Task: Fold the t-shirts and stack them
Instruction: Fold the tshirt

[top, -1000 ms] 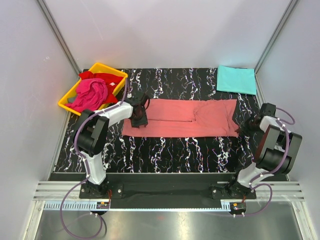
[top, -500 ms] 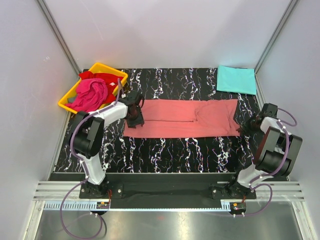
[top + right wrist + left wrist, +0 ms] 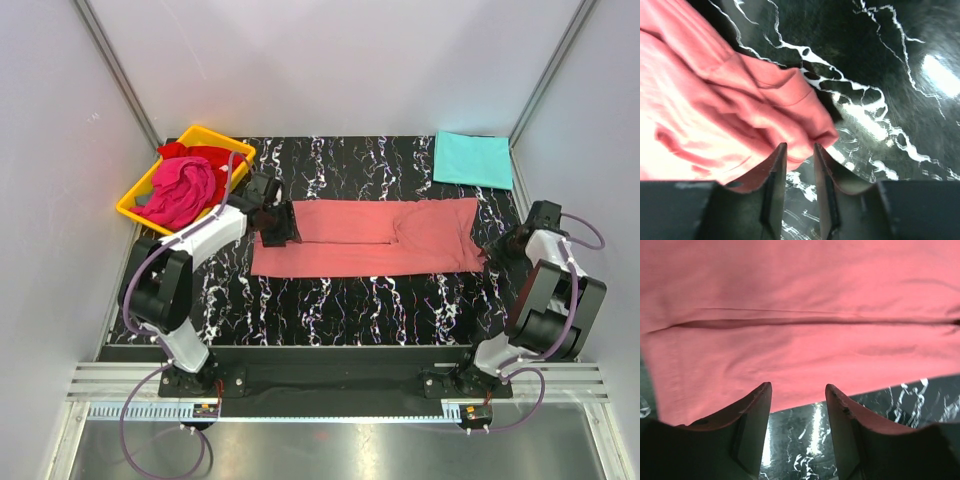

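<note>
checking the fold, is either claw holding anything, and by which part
Nothing is held. The left claw and right claw stand open at the ends of the salmon-pink shirt.

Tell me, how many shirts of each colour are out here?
Salmon-pink t-shirt, spread on the table: 1
Turquoise t-shirt, folded: 1
Magenta t-shirt, in the yellow tray: 1
Red t-shirt, in the tray: 1
Total: 4 t-shirts

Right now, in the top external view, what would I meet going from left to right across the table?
yellow tray → left gripper → salmon-pink t-shirt → turquoise t-shirt
</note>
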Controlling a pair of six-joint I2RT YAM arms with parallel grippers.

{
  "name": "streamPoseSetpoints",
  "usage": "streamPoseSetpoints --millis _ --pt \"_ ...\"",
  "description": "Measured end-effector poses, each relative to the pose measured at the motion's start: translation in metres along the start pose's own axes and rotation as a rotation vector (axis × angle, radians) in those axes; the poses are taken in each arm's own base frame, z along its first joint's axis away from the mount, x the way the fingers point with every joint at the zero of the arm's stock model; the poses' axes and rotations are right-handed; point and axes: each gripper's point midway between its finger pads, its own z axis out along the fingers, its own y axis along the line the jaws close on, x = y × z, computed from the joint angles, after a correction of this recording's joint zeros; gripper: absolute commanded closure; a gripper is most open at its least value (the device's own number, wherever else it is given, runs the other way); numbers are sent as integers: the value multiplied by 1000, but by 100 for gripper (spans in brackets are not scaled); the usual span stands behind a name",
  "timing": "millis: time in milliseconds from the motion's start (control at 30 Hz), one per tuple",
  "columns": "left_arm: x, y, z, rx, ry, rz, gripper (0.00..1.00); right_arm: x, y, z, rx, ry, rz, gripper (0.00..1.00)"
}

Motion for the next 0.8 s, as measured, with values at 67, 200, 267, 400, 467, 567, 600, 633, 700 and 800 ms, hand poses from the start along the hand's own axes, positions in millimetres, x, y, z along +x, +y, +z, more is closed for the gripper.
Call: streamPoseSetpoints --millis 67,200,267,400,467,567,600,633,700,800 --pt "3 -6 4 34 20 15 47 -8 4 -10 12 -19 19 59" --pt "14 -3 19 49 68 33 47 -16 23 -26 1 -64 29 54" --pt "24 7 27 19 99 28 48 -3 43 -28 -26 -55 -3 54" --pt "44 34 35 -86 142 -3 50 32 70 -23 -60 5 -60 54" --pt "44 39 32 -107 123 -16 50 44 67 -18 -46 25 -67 54" --pt "56 50 21 -132 97 -35 48 53 45 -6 25 39 -60 54" --pt "63 56 15 -144 94 -45 48 57 37 -2 48 44 -58 54" --pt "69 60 9 -151 94 -53 48 62 28 3 70 53 -56 54" --pt "78 65 -3 -160 87 -75 48 70 15 11 109 74 -56 54" --pt "74 62 -14 -156 53 -99 48 76 6 21 140 100 -66 55"
